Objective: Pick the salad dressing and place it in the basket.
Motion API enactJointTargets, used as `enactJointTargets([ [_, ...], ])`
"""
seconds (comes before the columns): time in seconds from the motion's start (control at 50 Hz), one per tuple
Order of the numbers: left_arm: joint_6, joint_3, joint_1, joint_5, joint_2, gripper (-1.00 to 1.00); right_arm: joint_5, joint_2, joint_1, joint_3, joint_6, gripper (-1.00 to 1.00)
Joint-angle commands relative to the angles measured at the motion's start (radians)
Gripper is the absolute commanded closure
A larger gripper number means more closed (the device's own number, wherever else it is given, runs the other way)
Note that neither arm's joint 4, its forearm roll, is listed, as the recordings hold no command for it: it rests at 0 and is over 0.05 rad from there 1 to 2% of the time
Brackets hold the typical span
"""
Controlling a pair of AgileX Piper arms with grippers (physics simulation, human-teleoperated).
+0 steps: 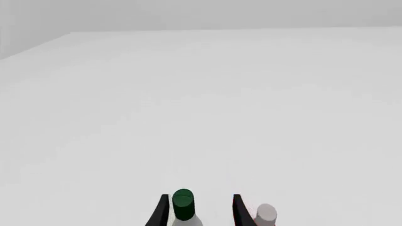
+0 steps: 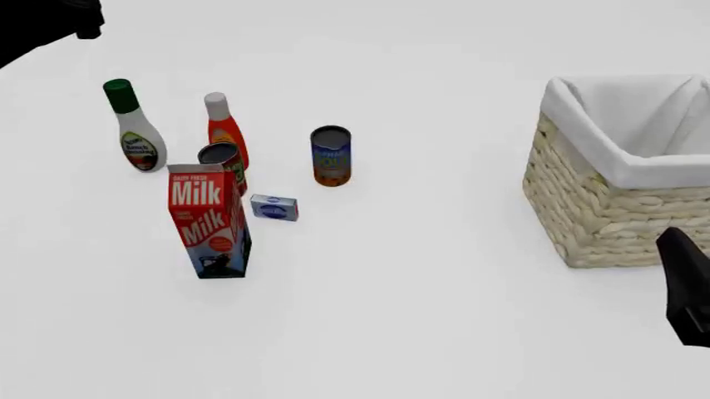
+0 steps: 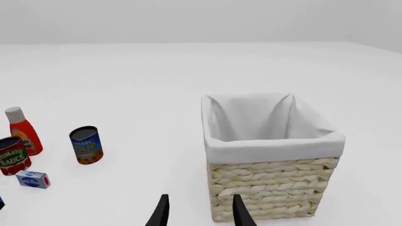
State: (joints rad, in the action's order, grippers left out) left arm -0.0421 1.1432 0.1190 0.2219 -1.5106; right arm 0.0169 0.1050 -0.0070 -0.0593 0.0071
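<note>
Salad dressing, a white pear-shaped bottle (image 2: 135, 133) with a dark green cap and a green, red and yellow label, stands upright on the white table (image 2: 421, 283), at the far left of the grocery cluster, just beside an orange-red bottle with a white cap (image 2: 225, 130). It is well apart from the pale wicker basket with white cloth lining (image 2: 621, 179). The left gripper (image 1: 199, 212) is spread open and empty above the green cap. The right gripper (image 3: 199, 212) is parted, empty, near the basket.

The white pear-shaped plastic salad dressing bottle with a dark green cap (image 2: 136, 133) looks smooth with a printed label. The square woven wicker basket (image 2: 599, 218) is rough, pale straw, lined with matt white cloth. The red printed milk carton (image 2: 208, 220) looks like paperboard. The plain white desk (image 2: 421, 307) is smooth and matt.
</note>
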Motion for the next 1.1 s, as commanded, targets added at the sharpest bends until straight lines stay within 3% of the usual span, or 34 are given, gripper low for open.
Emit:
enactJointTargets([
  [0.02, 0.003, 0.17, 0.032, -0.071, -0.164, -1.0, -0.002, 0.0, 0.003, -0.004, -0.002, -1.0],
  [0.3, 0.025, 0.355, 0.042, -0.195, -0.328, -1.0, 0.006, 0.006, 0.009, 0.0, -0.002, -1.0],
  [0.58, 0.043, 0.475, 0.066, -0.263, -0.431, -1.0, 0.014, 0.016, 0.009, 0.001, -0.004, -1.0],
  [1.1, 0.05, 0.47, 0.059, -0.273, -0.491, -1.0, 0.004, 0.009, 0.02, -0.003, -0.006, -1.0],
])
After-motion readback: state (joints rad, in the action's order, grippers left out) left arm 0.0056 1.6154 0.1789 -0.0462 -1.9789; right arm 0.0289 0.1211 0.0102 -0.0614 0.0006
